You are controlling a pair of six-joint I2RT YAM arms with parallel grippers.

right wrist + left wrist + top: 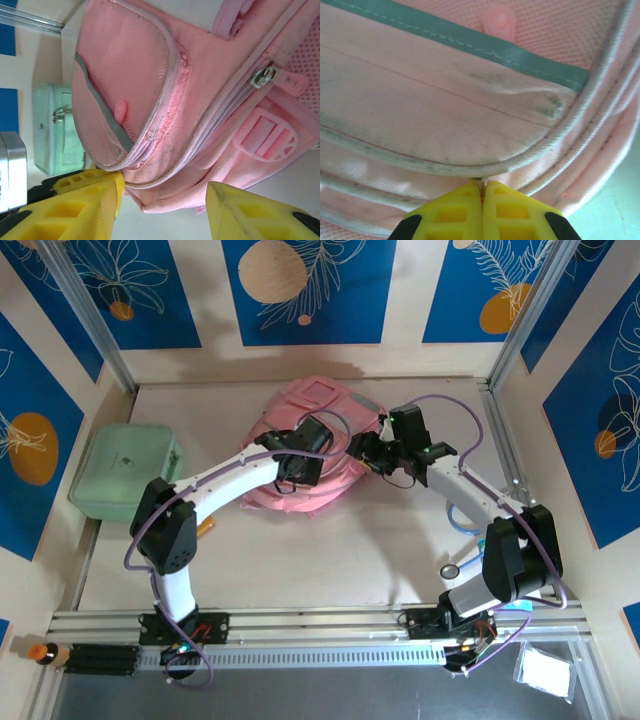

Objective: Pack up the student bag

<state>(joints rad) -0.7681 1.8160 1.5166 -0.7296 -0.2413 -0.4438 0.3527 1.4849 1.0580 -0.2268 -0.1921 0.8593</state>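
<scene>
The student bag [318, 398] is a soft pink backpack lying at the back middle of the table. My left gripper [298, 466] rests on its near left side. In the left wrist view its yellow fingers [455, 212] press together under the grey-piped pocket edge [485, 167], and my left gripper [483, 183] pinches a thin metal zipper pull between the tips. My right gripper [366, 454] is at the bag's right side. It stands open [165, 182], its fingers on either side of a corner of the student bag [200, 100] without touching it.
A mint-green case [125, 465] stands at the left wall, also seen in the right wrist view [50, 125]. A metal zip slider [264, 77] and a pink buckle [270, 137] sit on the bag's side. Metal rails run along the near edge and the right side.
</scene>
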